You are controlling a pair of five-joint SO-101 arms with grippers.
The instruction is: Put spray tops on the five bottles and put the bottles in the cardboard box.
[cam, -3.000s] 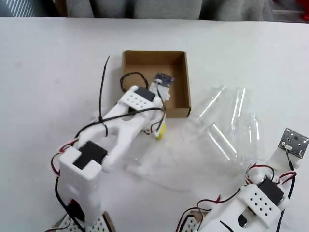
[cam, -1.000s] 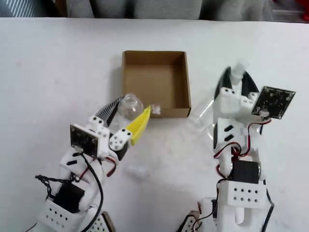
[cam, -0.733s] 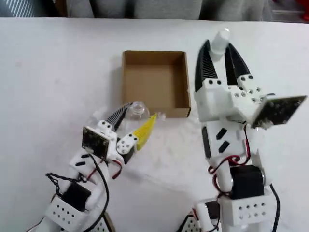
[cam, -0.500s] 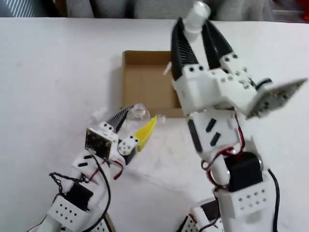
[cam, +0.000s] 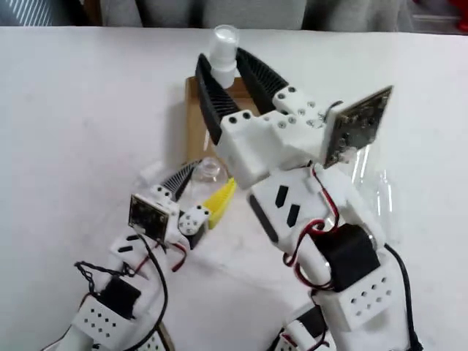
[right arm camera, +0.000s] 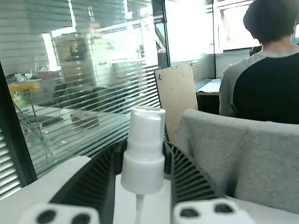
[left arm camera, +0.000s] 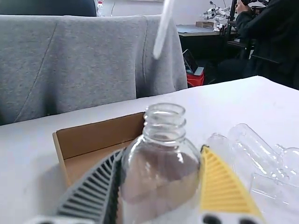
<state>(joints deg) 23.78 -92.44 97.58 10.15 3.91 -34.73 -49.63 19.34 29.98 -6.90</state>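
Observation:
My left gripper (cam: 202, 186) is shut on a clear open-necked bottle (cam: 207, 174), held upright just in front of the cardboard box (cam: 190, 117). In the left wrist view the bottle (left arm camera: 161, 158) stands between the grey and yellow fingers (left arm camera: 223, 186), with the box (left arm camera: 88, 140) behind it. My right gripper (cam: 223, 62) is raised over the box's far left corner and is shut on a white spray top (cam: 223, 45). The right wrist view shows the spray top (right arm camera: 142, 156) pinched between black fingers (right arm camera: 93, 182). Its thin dip tube (left arm camera: 161, 28) hangs above the bottle's mouth.
Several more clear bottles (cam: 380, 191) lie on the white table to the right of the box, partly behind the right arm; they also lie beside the held bottle (left arm camera: 254, 154). The right arm covers most of the box.
The right arm has swung left and lifted, carrying the spray top from the right of the box to over its left side. The left gripper keeps the bottle in nearly the same place.

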